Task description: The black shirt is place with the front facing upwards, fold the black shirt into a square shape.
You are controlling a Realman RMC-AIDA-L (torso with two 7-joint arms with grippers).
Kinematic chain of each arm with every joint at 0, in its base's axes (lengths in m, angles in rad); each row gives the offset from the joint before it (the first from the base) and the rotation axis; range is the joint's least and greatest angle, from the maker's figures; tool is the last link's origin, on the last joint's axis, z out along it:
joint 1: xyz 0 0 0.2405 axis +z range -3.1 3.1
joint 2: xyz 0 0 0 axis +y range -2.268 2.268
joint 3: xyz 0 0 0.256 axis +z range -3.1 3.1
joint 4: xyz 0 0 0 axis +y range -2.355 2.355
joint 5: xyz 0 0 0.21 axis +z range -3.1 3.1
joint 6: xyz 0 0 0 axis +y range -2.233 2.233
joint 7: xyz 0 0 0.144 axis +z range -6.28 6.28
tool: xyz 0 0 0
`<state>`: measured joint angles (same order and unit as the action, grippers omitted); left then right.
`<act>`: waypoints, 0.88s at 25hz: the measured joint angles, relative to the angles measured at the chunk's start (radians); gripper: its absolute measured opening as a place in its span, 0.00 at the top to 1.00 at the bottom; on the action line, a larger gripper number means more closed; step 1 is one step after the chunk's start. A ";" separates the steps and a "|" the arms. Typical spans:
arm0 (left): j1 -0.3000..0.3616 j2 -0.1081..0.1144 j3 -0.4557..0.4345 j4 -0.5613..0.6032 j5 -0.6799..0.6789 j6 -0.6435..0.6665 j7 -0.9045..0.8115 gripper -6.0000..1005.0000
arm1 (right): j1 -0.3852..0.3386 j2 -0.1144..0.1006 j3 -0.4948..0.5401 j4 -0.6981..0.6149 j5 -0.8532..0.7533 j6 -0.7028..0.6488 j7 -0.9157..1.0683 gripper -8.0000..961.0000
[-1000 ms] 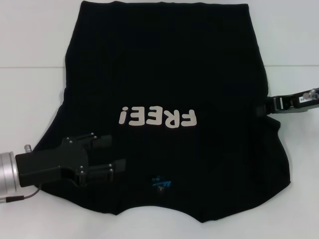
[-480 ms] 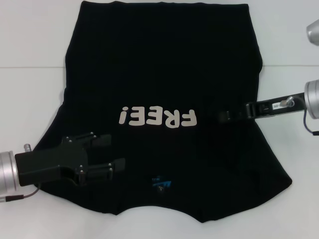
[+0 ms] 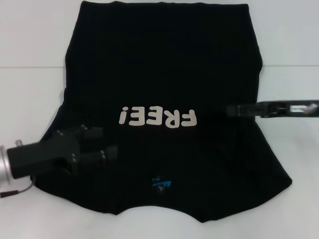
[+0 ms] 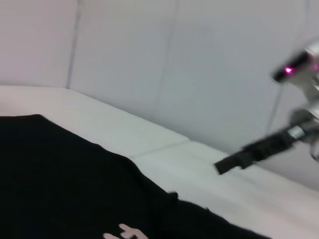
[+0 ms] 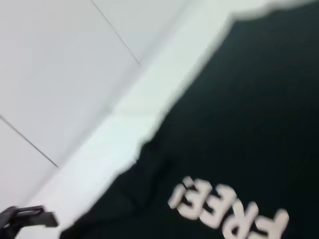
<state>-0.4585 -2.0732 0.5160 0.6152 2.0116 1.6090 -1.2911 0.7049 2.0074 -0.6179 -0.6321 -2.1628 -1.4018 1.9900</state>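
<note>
The large black short-sleeved cloth shirt (image 3: pixel 164 109) lies spread flat on the white bench (image 3: pixel 30 55), white "FREE!" lettering (image 3: pixel 158 118) facing up. The left gripper (image 3: pixel 102 144) sits over the shirt's left sleeve area, fingers parted, holding nothing. The right gripper (image 3: pixel 234 110) reaches in over the shirt's right edge; its finger spacing cannot be determined.

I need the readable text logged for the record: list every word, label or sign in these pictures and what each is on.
"FREE!" in white block letters, seen upside down from the head view, on the front of the large black cloth T-shirt.
Small blue neck label inside the collar: print too small to read.
No other readable text.
</note>
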 joint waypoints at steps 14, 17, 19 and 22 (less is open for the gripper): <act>-0.015 0.088 -0.044 0.000 0.009 0.018 -0.443 0.23 | -0.311 0.041 0.049 0.114 0.277 -0.099 -0.857 0.18; -0.016 0.120 -0.042 0.008 0.038 0.023 -0.559 0.24 | -0.331 0.060 0.047 0.116 0.273 -0.101 -0.940 0.08; -0.024 0.151 -0.042 0.033 0.114 0.017 -0.704 0.24 | -0.338 0.070 0.041 0.117 0.265 -0.102 -0.983 0.04; -0.042 0.175 -0.042 0.050 0.205 0.013 -0.814 0.24 | -0.342 0.080 0.036 0.122 0.217 -0.104 -1.050 0.03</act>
<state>-0.5001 -1.8986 0.4741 0.6652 2.2166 1.6222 -2.1047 0.3631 2.0871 -0.5815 -0.5099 -1.9461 -1.5061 0.9405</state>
